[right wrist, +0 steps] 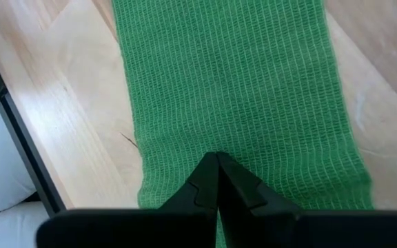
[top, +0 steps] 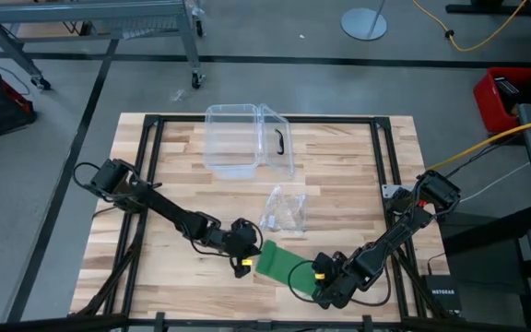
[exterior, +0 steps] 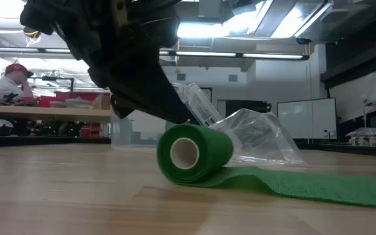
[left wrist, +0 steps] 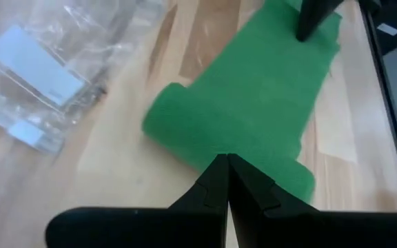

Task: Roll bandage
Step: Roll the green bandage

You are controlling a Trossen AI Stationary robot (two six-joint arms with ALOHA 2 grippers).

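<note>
We see two grippers, both with jaws closed tight together and nothing held between them. The left gripper (top: 244,263) has its closed tips resting against the rolled end of the bandage (top: 284,265); the right gripper (top: 319,277) presses its closed tips down on the flat tail.

There is one bandage: matte green woven cloth, partly wound. In the low view its rolled end (exterior: 194,155) is a stubby cylinder with a pale core, and a flat strip trails off toward three o'clock. On the counter (top: 339,175) it lies near the six o'clock edge, slightly to the right of centre.

Both arms reach in low from the nine and three o'clock sides, their wrists angled toward the middle.

We count one crinkly clear wrapper (top: 284,210) just toward twelve o'clock of the bandage, and one clear box (top: 245,138) with a black handle farther toward twelve.
</note>
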